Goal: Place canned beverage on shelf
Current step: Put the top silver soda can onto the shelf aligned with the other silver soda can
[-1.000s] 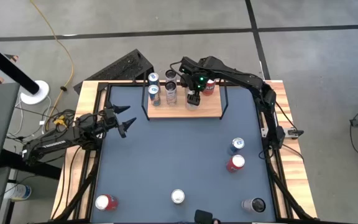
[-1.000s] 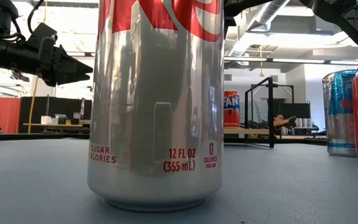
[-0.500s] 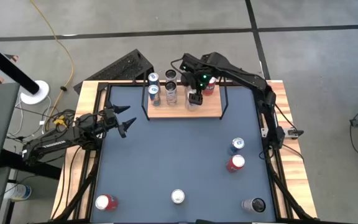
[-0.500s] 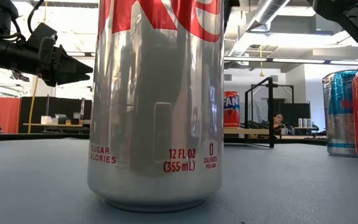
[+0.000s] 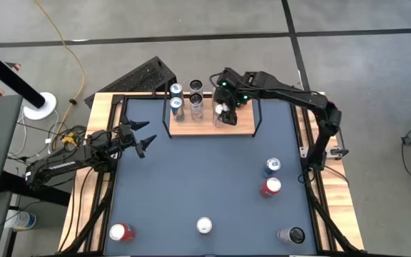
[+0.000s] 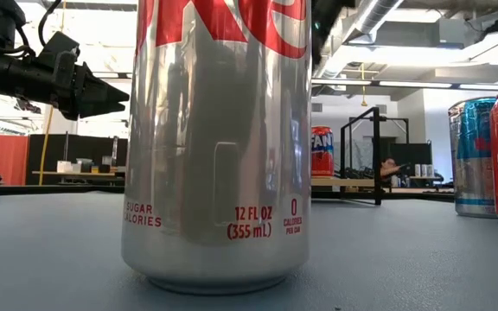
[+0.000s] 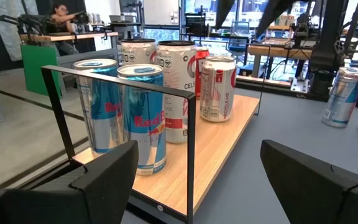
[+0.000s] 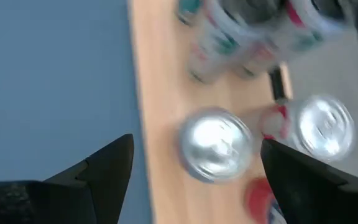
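The shelf (image 5: 242, 126) is a light-wood board in a black rail frame at the table's far edge. On it stand several cans: two blue ones (image 7: 143, 115), white ones (image 7: 174, 81) and a silver-and-red can (image 5: 223, 114) (image 7: 218, 87), each upright on its base. My right gripper (image 5: 225, 102) hovers open above the silver-and-red can. In the right wrist view that can's silver top (image 8: 215, 144) shows below, between the fingers, which are clear of it. My left gripper (image 5: 145, 139) waits open at the table's left, level and pointing at the shelf.
Loose cans stand on the grey-blue tabletop: a blue one (image 5: 272, 166) and a red one (image 5: 270, 187) at the right, and a silver one (image 5: 204, 225), a red one (image 5: 121, 232) and a dark one (image 5: 291, 235) along the near edge. The silver one (image 6: 217, 147) fills the low view.
My right gripper has risen from the silver-and-red can on the shelf, staying open. The can has stayed upright on the board, and its top now shows from above.
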Robot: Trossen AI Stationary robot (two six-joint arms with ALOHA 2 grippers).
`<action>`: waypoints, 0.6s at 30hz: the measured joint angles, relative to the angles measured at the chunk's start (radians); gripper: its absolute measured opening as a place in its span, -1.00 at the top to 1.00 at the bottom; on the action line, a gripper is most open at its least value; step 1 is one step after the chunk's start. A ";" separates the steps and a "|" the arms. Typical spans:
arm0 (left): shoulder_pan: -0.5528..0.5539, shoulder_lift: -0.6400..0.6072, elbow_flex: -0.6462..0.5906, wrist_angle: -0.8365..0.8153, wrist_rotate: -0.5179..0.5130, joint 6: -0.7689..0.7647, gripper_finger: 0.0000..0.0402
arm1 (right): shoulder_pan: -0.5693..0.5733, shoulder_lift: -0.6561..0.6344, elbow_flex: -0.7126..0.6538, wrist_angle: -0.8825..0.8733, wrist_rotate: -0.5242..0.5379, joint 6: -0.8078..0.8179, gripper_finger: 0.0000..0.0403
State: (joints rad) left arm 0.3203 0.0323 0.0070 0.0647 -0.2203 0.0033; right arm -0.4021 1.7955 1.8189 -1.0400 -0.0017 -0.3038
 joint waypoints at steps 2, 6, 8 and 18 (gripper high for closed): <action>0.000 0.000 0.000 0.000 0.000 0.000 -0.63 | -0.026 -0.027 -0.080 0.074 0.000 -0.008 -0.68; 0.000 0.000 0.000 0.000 0.000 0.000 -0.63 | -0.075 -0.043 -0.170 0.183 -0.041 -0.005 -0.68; 0.000 0.000 0.000 0.000 0.000 0.000 -0.63 | -0.096 -0.039 -0.177 0.185 -0.086 0.011 -0.68; 0.000 0.000 0.000 0.000 0.000 0.000 -0.63 | -0.110 -0.042 -0.199 0.249 -0.156 0.015 -0.68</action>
State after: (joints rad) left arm 0.3206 0.0326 0.0071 0.0647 -0.2203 0.0033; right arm -0.5122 1.7535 1.6195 -0.7906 -0.1573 -0.2885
